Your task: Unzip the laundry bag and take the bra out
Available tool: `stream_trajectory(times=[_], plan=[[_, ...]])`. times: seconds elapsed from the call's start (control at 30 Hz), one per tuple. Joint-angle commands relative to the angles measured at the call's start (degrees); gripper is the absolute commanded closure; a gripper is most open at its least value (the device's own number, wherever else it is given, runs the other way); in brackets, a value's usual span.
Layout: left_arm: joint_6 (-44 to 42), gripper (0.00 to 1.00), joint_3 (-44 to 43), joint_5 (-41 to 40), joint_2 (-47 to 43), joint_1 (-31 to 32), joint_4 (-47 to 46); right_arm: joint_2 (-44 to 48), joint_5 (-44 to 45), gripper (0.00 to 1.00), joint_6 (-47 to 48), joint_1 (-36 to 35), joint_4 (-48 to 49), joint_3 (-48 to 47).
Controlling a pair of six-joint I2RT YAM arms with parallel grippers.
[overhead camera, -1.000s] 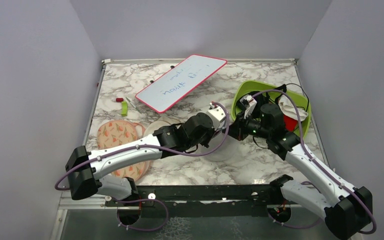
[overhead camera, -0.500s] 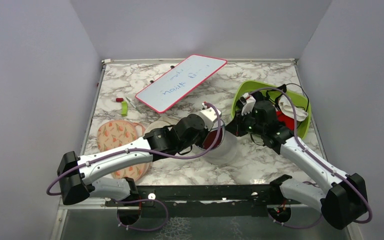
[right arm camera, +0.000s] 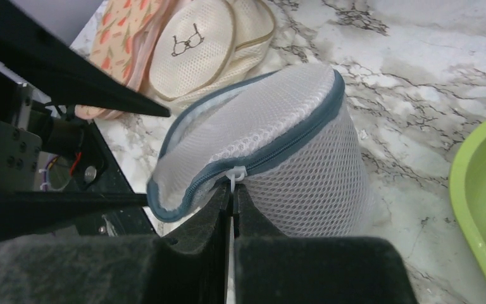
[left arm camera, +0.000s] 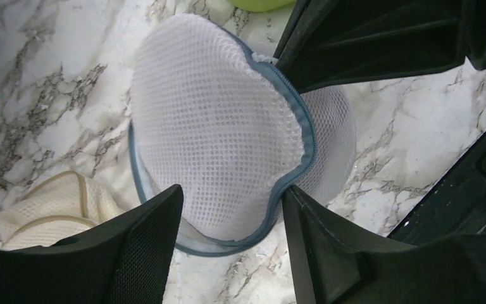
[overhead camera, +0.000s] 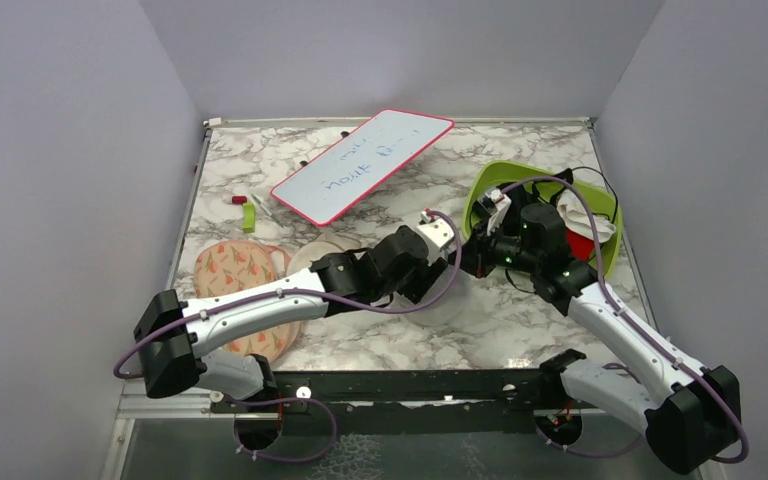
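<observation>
The laundry bag (left arm camera: 221,126) is a white mesh drum with a blue-grey zip round its face, standing on the marble table. My left gripper (left arm camera: 231,196) is open, its fingers (left arm camera: 126,253) either side of the bag's near rim; the right-hand finger touches the zip edge. My right gripper (right arm camera: 233,190) is shut on the white zip pull (right arm camera: 236,173) at the bag's (right arm camera: 291,152) rim. From the top view the two grippers meet at mid-table, left (overhead camera: 436,270) and right (overhead camera: 473,260), and cover most of the bag (overhead camera: 452,300). The bra is hidden in every view.
A flat beige mesh pouch (right arm camera: 193,50) and a peach floral pouch (right arm camera: 123,25) lie left of the bag. A green bowl (overhead camera: 490,182) holding garments stands at the right. A pink-framed whiteboard (overhead camera: 360,165) lies at the back, with small markers (overhead camera: 247,215) at the left.
My left gripper has opened and swung back right onto the bag. A dark red patch seen beside it half a second ago no longer shows. The right gripper stays shut at the zip.
</observation>
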State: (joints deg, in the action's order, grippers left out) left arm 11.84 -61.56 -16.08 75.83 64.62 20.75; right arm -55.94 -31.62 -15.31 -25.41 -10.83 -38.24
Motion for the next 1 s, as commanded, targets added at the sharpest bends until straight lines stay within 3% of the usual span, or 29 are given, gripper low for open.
stream_trajectory(times=[0.0, 0.4, 0.53, 0.73, 0.97], plan=[[-0.1, 0.41, -4.2, 0.8, 2.4, 0.1, -0.6, 1.7, -7.4, 0.99, 0.2, -0.1, 2.6, 0.8], [1.6, 0.07, -5.2, 5.8, 3.0, 0.2, -2.3, 3.0, -9.7, 0.99, -1.3, -0.1, 3.8, 2.6], [1.7, 0.01, -2.5, 7.0, 0.0, 0.4, -3.5, 3.1, -8.2, 0.99, -0.9, -0.1, 3.2, 2.1], [3.4, 0.01, 0.0, 7.2, -3.8, 0.4, -3.6, 2.4, -5.8, 0.99, -0.5, -0.1, 2.4, 1.3], [6.8, 0.01, -3.9, 4.7, -2.7, 0.4, 1.3, 1.9, -4.6, 0.99, -0.9, -0.1, 2.3, 0.9]])
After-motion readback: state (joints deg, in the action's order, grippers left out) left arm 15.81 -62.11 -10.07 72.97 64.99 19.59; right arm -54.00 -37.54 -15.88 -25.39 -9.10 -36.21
